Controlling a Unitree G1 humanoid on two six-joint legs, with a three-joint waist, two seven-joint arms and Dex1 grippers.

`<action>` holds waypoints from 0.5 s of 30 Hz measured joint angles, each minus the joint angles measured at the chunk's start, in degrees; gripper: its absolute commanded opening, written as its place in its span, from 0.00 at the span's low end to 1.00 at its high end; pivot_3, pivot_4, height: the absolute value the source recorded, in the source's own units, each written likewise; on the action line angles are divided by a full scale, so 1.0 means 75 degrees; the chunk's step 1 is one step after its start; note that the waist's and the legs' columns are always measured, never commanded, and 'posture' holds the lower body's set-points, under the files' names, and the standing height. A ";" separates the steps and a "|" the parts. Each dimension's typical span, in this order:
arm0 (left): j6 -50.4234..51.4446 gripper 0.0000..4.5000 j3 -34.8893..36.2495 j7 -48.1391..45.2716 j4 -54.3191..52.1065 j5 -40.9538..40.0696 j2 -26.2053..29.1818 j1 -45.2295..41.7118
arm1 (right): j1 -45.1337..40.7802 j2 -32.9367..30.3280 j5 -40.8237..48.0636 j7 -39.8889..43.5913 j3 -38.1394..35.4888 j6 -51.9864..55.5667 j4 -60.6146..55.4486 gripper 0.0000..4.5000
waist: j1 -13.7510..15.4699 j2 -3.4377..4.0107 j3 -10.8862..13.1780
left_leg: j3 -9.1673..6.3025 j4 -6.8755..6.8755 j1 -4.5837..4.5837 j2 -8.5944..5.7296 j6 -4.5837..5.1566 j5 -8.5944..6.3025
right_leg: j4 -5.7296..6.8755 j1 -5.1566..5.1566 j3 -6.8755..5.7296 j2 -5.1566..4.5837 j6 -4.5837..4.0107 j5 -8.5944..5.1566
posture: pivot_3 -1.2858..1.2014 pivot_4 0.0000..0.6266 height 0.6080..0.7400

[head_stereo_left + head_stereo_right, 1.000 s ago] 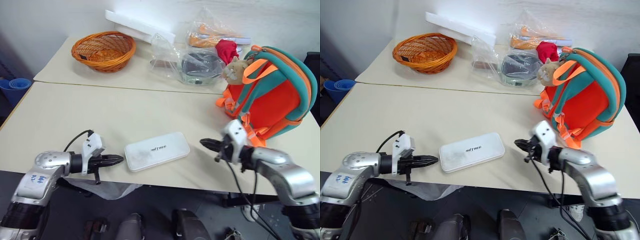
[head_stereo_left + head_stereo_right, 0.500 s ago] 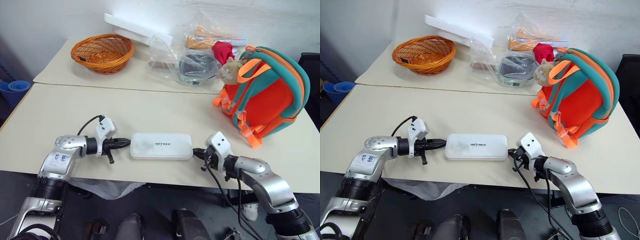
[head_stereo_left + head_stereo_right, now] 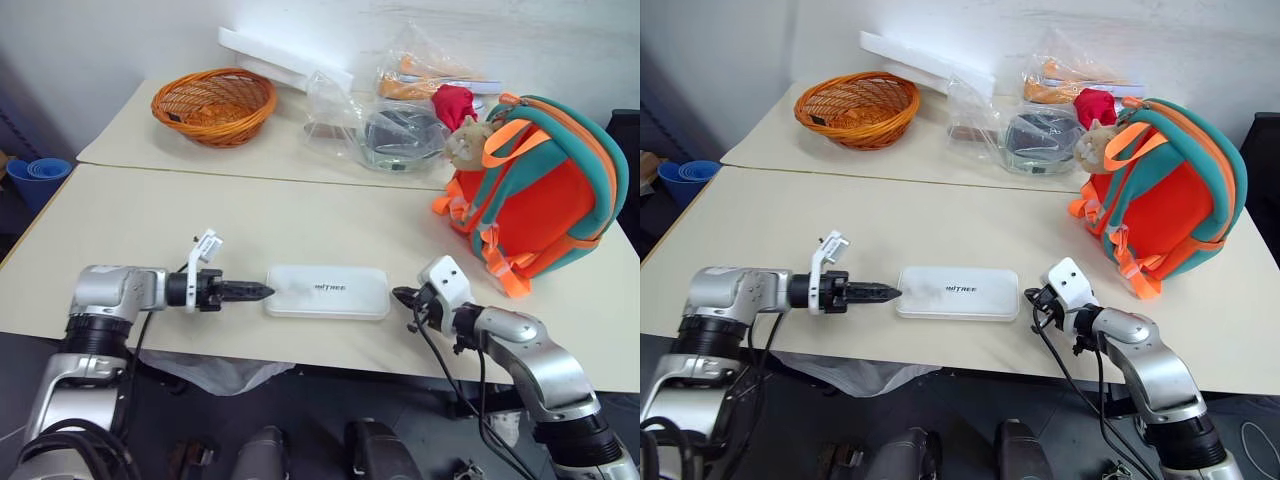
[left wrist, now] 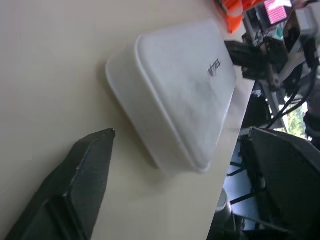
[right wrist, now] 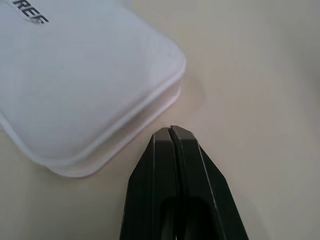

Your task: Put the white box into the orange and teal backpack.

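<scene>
A: Item one, the white box [image 3: 327,292]. Location?

B: Flat on the table [image 3: 130,215], close to the near edge, lettering up. The left gripper [image 3: 252,291] sits at one short end, the right gripper [image 3: 403,296] just off the other end. Neither holds it.

A: State of each gripper?

B: Left: released, fingers spread, one finger [image 4: 80,185] beside the box's end on the table. Right: clenched, fingers pressed together, tip just beside the box's corner, empty.

A: Item two, the orange and teal backpack [image 3: 535,200]?

B: Upright at the far right of the table, well apart from the box. I cannot tell whether its opening is unzipped.

A: Risks?

B: A push from one end only would likely slide the box along or off the near edge. The low, rounded sides offer little purchase, so a pinch may slip. If the backpack is shut or sags, the box probably jams at the mouth.
</scene>
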 measured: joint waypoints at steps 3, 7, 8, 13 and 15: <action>0.0115 1.00 -0.0010 0.0290 -0.0003 0.0016 -0.0500 -0.0153 | -0.0135 0.0085 -0.0077 -0.0003 0.0015 -0.0002 0.0192 0.00 | 0.0006 0.0002 -0.0003 | -0.0001 -0.0001 0.0002 -0.0007 0.0002 0.0001 | -0.0001 0.0004 -0.0002 -0.0009 0.0001 0.0001 | 0.52 0.24 1.00; 0.0083 0.87 0.0008 0.0683 0.0147 0.0030 -0.1225 -0.0335 | -0.0205 0.0140 -0.0205 -0.0006 0.0019 -0.0029 0.0234 0.00 | 0.0084 0.0004 -0.0006 | -0.0002 -0.0001 0.0002 -0.0015 0.0003 0.0001 | -0.0004 0.0006 -0.0003 -0.0015 0.0004 0.0001 | 0.52 0.24 1.00; 0.0096 0.80 0.0061 0.0832 0.0286 0.0031 -0.1387 -0.0405 | -0.0203 0.0139 -0.0208 -0.0009 0.0015 -0.0043 0.0233 0.00 | 0.0107 0.0003 -0.0005 | -0.0002 -0.0001 0.0001 -0.0015 0.0003 0.0001 | -0.0004 0.0005 -0.0003 -0.0014 0.0005 0.0002 | 0.52 0.24 1.00; 0.0587 0.47 0.0299 0.0943 0.0527 -0.0269 -0.1498 -0.0473 | 0.0283 0.0027 -0.0052 0.0004 -0.0504 -0.0097 -0.0061 0.00 | 0.0126 -0.0003 -0.0001 | -0.0003 -0.0010 -0.0012 -0.0010 0.0001 0.0000 | -0.0011 -0.0009 -0.0006 -0.0010 0.0010 0.0000 | 0.52 0.24 1.00; 0.0668 0.38 0.0340 0.0842 0.0497 -0.0443 -0.1451 -0.0460 | 0.0473 -0.0055 0.0159 0.0004 -0.1001 -0.0033 -0.0141 0.08 | 0.0126 -0.0006 0.0000 | -0.0001 -0.0006 -0.0015 -0.0010 0.0000 0.0000 | -0.0011 -0.0008 -0.0005 -0.0011 0.0010 0.0000 | 0.52 0.24 1.00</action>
